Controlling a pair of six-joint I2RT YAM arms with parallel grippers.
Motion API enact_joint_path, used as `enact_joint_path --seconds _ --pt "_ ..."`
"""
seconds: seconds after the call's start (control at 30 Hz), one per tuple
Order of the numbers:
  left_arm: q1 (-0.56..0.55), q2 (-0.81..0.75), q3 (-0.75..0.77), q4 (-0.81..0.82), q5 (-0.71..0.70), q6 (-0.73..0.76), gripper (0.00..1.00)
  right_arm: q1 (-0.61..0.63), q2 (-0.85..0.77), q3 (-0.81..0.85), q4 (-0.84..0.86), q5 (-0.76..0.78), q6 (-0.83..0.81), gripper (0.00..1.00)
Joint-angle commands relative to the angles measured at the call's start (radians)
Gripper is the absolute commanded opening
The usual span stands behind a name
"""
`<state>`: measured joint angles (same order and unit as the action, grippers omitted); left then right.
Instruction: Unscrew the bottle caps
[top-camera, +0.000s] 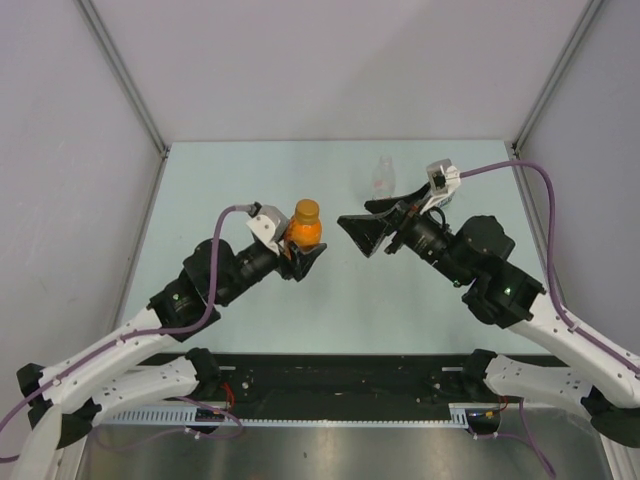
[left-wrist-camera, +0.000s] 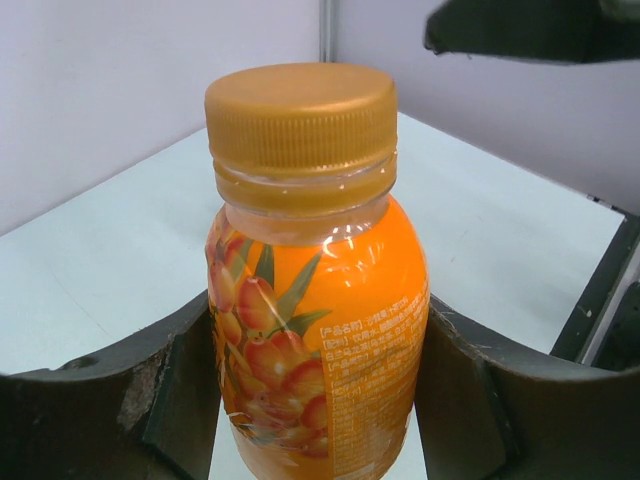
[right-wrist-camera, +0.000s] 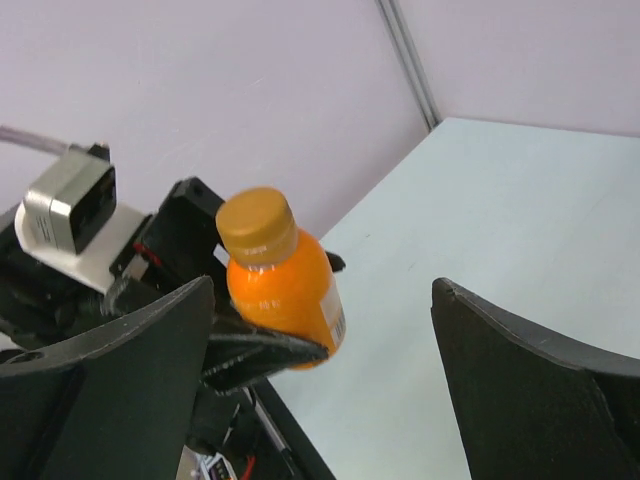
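While the pale green flat surface (top-camera: 220, 180) fills the middle of the overhead view, the black-and-white left arm (top-camera: 130, 350) reaches in from 7 o'clock and the black-and-white right arm (top-camera: 520, 300) from 5 o'clock. The black curved left fingers (top-camera: 305, 262) are clenched around the belly of the short orange plastic bottle (top-camera: 304, 232), one on each side of its printed fruit label in the left wrist view. The black right fingers (top-camera: 365, 235) are spread wide and grasp nothing; they sit at 3 o'clock of that bottle, near it but apart, tips aimed at it. The orange bottle is just left of the surface's centre and leans a little; its base is clear of the surface. A clear plastic bottle (top-camera: 383, 175) stands at 2 o'clock of it, near the far edge, its label and cap too faint to make out. The round ribbed orange screw cap (left-wrist-camera: 300, 110) sits on the orange bottle's neck, no finger touching it
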<state>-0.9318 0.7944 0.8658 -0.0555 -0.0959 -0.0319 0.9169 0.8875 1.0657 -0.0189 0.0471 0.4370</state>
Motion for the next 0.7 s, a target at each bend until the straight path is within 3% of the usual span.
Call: enact_joint_path --seconds 0.0,0.23,0.67 --pt "-0.033 0.02 0.016 -0.012 -0.036 0.088 0.0 0.042 0.06 0.069 0.074 0.14 0.037 0.92" --pt "-0.053 0.049 0.024 -0.032 0.064 0.113 0.0 0.074 0.108 0.096 0.083 0.157 0.049 0.91" --pt "-0.081 0.075 0.033 -0.033 0.041 0.118 0.0 0.114 0.152 0.103 0.063 0.177 0.063 0.85"
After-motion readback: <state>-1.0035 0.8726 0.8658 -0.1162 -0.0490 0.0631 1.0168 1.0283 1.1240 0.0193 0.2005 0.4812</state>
